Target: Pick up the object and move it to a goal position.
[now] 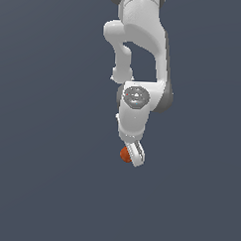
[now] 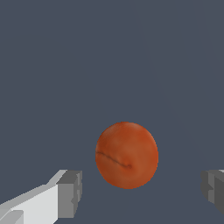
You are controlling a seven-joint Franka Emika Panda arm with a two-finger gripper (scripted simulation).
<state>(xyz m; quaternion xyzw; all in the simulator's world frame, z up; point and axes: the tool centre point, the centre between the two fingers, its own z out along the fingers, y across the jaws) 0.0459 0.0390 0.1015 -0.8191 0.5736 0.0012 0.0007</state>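
Observation:
The object is a small orange-red ball (image 2: 127, 155) with a faint dark crease on its skin. In the wrist view it lies on the grey floor, between and a little ahead of my two fingers, with a clear gap on each side. My gripper (image 2: 141, 192) is open, and its grey pads (image 2: 70, 192) touch nothing. In the exterior view the ball (image 1: 124, 154) peeks out on the exterior view's left of the white gripper (image 1: 134, 155), which hangs low from the white arm and covers part of it.
A plain dark grey floor (image 1: 45, 179) fills both views. The white arm (image 1: 138, 54) comes down from the top middle of the exterior view. No other objects or edges are visible.

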